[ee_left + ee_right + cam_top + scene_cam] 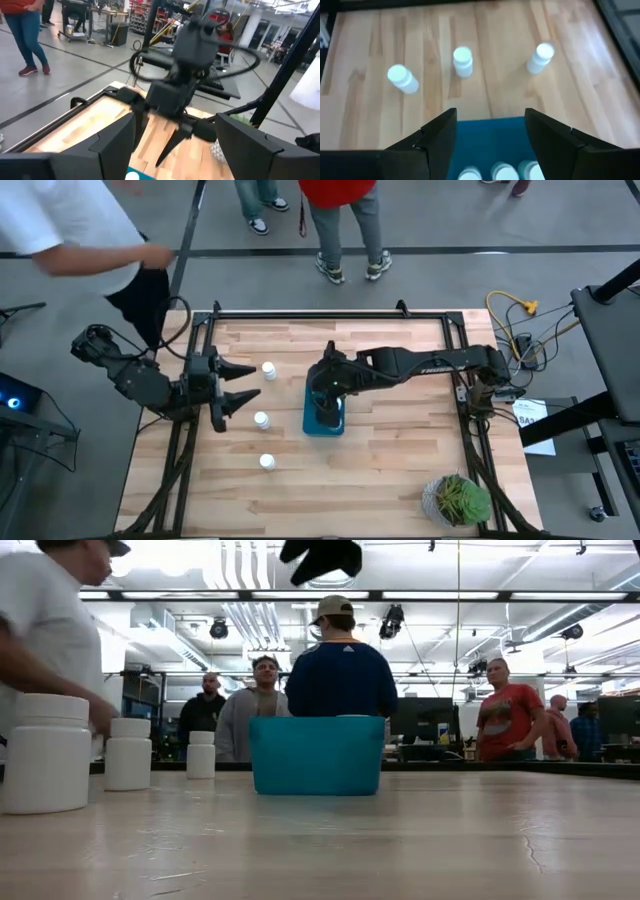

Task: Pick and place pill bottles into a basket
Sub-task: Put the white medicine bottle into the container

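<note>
Wood bench (400,470), mid-sort: teal-blue basket (324,418) sits near centre, long axis running front to back. Right gripper (327,387) hangs over it, fingers spread, holding nothing. Left gripper (238,388) waits by the left edge, fingers apart. Three white capped pill bottles (261,420) stand upright between basket & left edge. The right wrist cam looks into the basket: three more bottles (504,172) inside.

Little can be read. The right arm (430,362), in the upper middle right of the high view, carries pale lettering along its forearm, too small to make out. A white paper sheet (530,420) at the right edge bears dark printed marks, likewise illegible. Nothing else shows text.
</note>
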Robot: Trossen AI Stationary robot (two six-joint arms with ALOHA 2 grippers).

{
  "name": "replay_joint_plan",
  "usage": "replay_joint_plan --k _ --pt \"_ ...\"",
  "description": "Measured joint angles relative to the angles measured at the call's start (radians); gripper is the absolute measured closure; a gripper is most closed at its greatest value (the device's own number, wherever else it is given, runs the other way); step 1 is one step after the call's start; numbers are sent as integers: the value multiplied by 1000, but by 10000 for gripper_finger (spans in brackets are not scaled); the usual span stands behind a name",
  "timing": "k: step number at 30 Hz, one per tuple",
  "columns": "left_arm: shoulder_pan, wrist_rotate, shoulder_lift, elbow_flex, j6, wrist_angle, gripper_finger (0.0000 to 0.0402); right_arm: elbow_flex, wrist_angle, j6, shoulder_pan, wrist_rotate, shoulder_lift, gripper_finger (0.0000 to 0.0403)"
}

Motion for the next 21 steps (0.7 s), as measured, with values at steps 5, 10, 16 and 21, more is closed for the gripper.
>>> replay_joint_plan --k 5,10,16,21 --pt "-1 1 -43 16 -14 -125 146 69 -39 0 0 58 0 179" --pt "1 -2 -78 38 -106 -364 146 117 -48 0 0 127 0 179" --pt "2 -5 -87 38 -130 -548 146 122 -8 16 -1 137 0 179" --pt "37 -7 -79 38 -130 -659 146 118 -7 48 0 137 0 179"
